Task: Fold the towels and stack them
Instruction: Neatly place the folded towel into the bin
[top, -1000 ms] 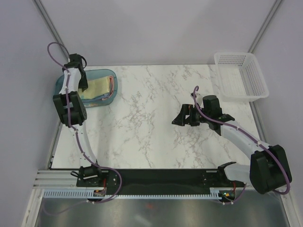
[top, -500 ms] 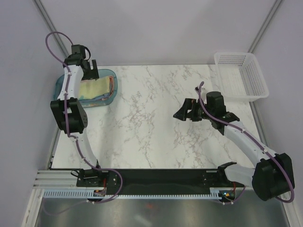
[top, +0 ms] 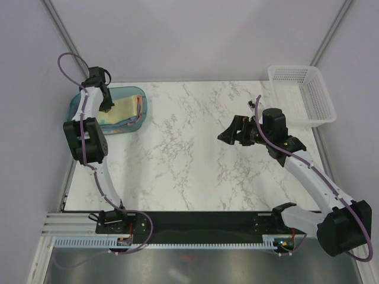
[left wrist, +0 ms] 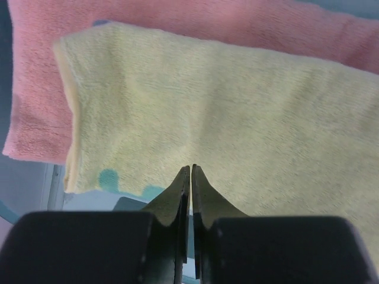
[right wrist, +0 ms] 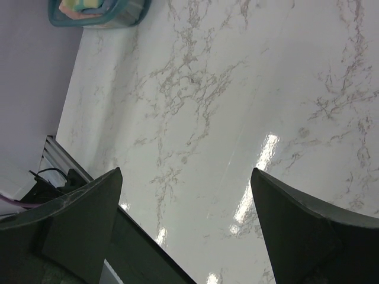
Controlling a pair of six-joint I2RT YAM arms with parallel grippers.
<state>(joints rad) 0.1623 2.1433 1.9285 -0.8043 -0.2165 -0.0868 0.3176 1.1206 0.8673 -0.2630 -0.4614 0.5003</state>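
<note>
The pale yellow towel (left wrist: 225, 118) lies on the salmon-pink towel (left wrist: 177, 18) in the teal tray (top: 144, 112), upper left of the overhead view. We judge both soft, light and limp, best pinched at a folded edge. The left gripper (left wrist: 190, 171) stands over the yellow cloth, jaws together, no cloth visibly between them. The right gripper (right wrist: 185, 183), jaws wide apart, hovers right of centre above the marble table (top: 177, 165), where we see open room; the tray rim hems the stack.

Marble table (top: 189, 160), teal tray (top: 144, 111), mesh basket (top: 296, 122)
</note>
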